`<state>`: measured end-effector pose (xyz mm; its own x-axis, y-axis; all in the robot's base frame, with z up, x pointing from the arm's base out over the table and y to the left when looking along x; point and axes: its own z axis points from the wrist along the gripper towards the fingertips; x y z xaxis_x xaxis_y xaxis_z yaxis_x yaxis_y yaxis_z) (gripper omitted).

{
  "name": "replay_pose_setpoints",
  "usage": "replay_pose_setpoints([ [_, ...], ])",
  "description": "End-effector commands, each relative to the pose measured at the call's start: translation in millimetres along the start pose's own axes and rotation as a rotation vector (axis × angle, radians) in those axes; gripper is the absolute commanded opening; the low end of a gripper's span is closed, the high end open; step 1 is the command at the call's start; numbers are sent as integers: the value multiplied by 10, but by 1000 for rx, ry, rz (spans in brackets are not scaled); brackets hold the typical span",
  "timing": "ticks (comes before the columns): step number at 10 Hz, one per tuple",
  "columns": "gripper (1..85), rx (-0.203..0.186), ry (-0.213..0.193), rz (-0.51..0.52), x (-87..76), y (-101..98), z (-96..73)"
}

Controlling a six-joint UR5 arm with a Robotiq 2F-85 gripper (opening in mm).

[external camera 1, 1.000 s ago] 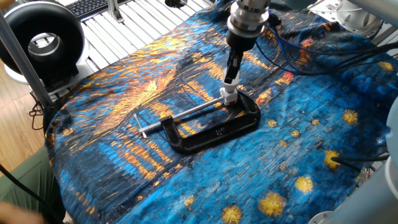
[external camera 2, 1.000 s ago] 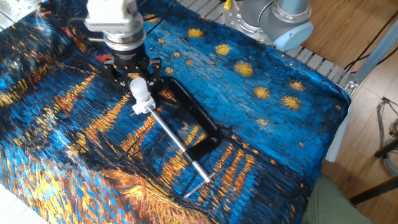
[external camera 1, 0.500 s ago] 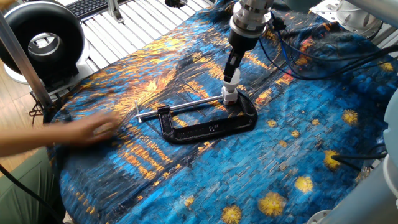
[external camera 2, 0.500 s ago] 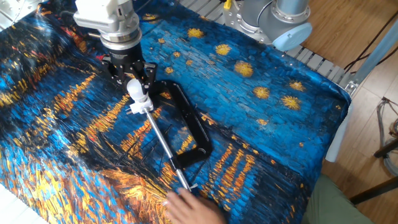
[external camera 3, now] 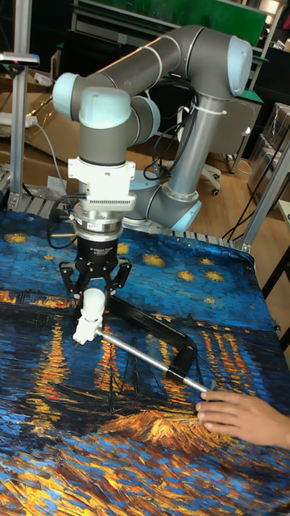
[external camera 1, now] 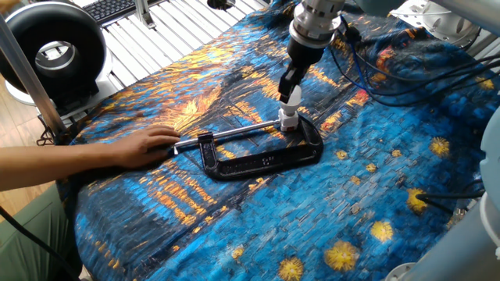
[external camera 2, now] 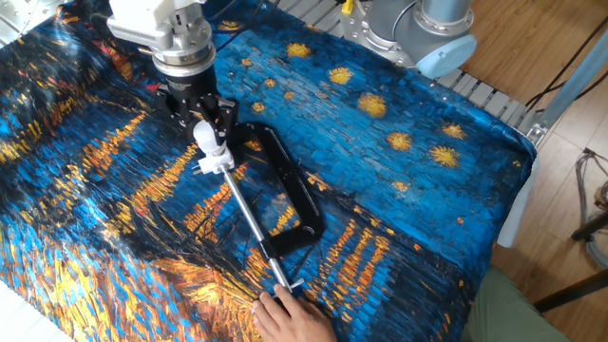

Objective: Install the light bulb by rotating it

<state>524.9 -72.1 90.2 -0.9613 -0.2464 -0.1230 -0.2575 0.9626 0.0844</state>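
Observation:
The small white light bulb [external camera 1: 291, 98] [external camera 2: 205, 138] [external camera 3: 93, 306] stands upright on a white socket block [external camera 1: 288, 119] [external camera 2: 215, 162] [external camera 3: 84, 330]. That block is held in the jaw of a black C-clamp [external camera 1: 266, 160] [external camera 2: 294, 190] [external camera 3: 153, 326], which lies on the blue-and-orange painted cloth. My gripper [external camera 1: 291, 92] [external camera 2: 203, 128] [external camera 3: 93, 298] points straight down over the socket and is shut on the bulb. A person's hand [external camera 1: 144, 144] [external camera 2: 290, 318] [external camera 3: 242, 415] rests on the handle end of the clamp's long screw.
A round black fan-like unit [external camera 1: 55, 51] stands off the table's back left corner. Cables [external camera 1: 391, 62] trail across the cloth behind the arm. The robot base [external camera 2: 418, 28] sits at the table edge. The person's forearm [external camera 1: 47, 164] reaches in from the left.
A hand has come in and settled on the clamp's screw handle. The clamp has swung round about the socket end. My gripper has stayed over the socket, shifting only slightly.

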Motion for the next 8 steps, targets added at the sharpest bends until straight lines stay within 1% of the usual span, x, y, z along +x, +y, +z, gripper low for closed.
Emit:
replay_pose_setpoints([
  [1,13,-1,-3,72,-29,29,15],
  [2,13,3,23,68,42,12,5],
  [3,63,-2,57,34,135,-7,-30],
  [4,267,-8,122,-30,303,-48,-90],
  [5,313,0,110,-39,234,-29,-84],
  [6,357,-1,97,-47,157,37,-68],
  [7,410,3,101,-61,139,85,-54],
  [8,447,-3,111,-79,142,120,-54],
])
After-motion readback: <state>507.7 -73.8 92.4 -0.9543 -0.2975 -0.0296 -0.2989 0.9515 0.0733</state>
